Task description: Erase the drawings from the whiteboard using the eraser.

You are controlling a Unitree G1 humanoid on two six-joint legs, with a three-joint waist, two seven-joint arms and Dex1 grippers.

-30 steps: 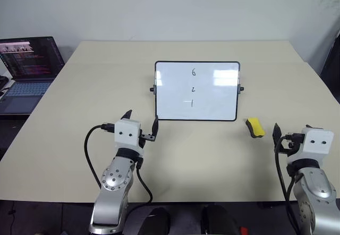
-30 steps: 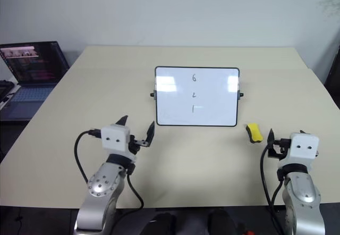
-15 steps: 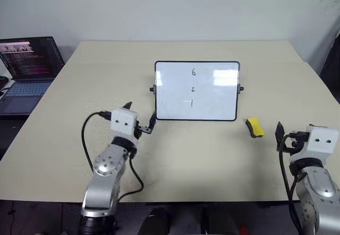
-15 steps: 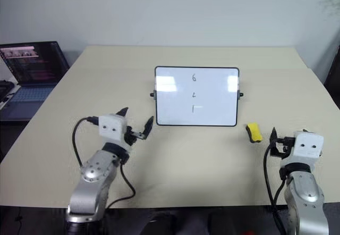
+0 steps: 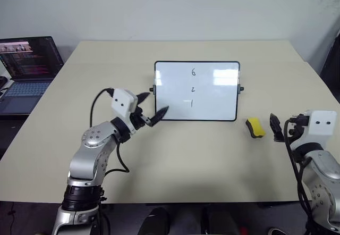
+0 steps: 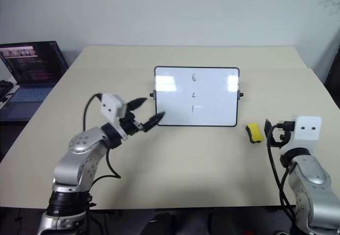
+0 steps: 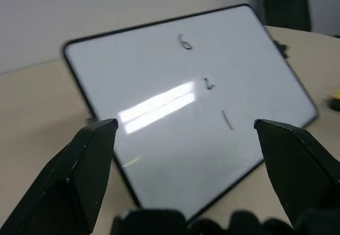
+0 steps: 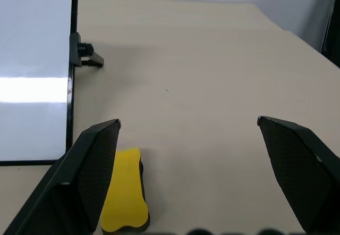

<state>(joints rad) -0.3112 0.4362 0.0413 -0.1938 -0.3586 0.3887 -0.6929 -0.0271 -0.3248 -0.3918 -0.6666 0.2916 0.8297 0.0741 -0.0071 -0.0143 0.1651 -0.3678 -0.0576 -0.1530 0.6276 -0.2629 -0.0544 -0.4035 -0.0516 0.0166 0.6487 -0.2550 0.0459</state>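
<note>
Left eye view, left hand (image 5: 151,109) wide by whiteboard (image 5: 212,107) edge, right hand (image 5: 276,127) wide near eraser (image 5: 255,127)

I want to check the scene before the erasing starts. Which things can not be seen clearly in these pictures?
- Eraser: right wrist view, its near end is cut off by the picture's edge and one side is covered by a finger.
- Whiteboard: left wrist view, near corner hidden behind the left hand.
- Laptop: head views, cut off at the edge; its screen text is too small to read.
</note>
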